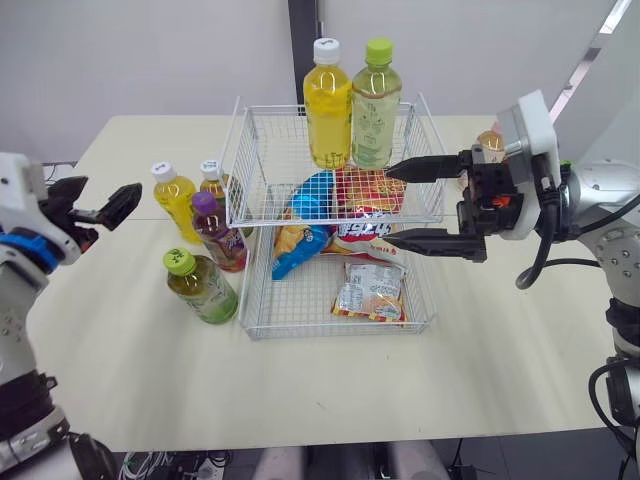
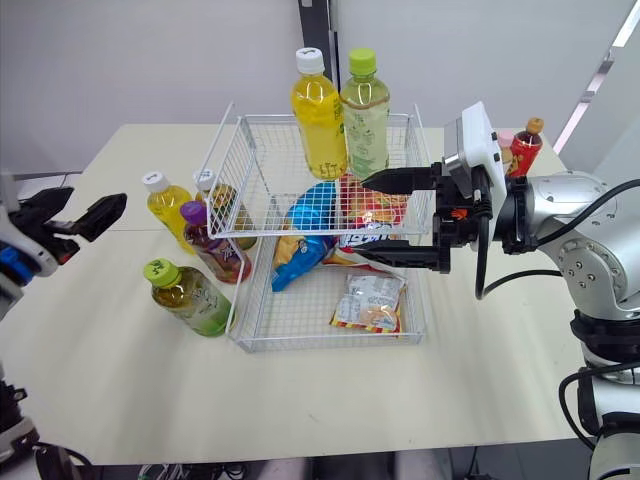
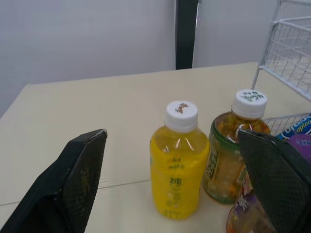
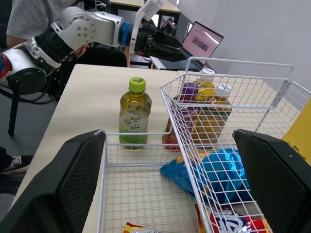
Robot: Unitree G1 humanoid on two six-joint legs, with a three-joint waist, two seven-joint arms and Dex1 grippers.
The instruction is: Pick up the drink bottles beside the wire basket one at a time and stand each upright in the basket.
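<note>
Table: pale top; its near edge is cut off at the left by the left arm.
Wire basket: two tiers at the table's middle; the lower tier's back is hidden under the upper shelf.
Right gripper: fingers spread wide, holding nothing, at the basket's right side over the snacks.
Left gripper: fingers wide apart, empty, above the table's left edge, well apart from the bottles.
Upper-tier bottles: yellow bottle and green tea bottle stand upright, side by side, at the back.
Green-capped bottle: on the table just left of the basket's front corner.
Purple-capped bottle: against the basket's left side; its label is too small to read.
Yellow white-capped bottle: standing furthest left of the group.
Amber white-capped bottle: just beside the yellow one, lower body hidden by the purple-capped bottle.
Blue bag: in the lower tier, partly screened by wire.
Red snack bag: beside the blue bag, print unreadable.
Red bottle: behind the right wrist, mostly hidden.
</note>
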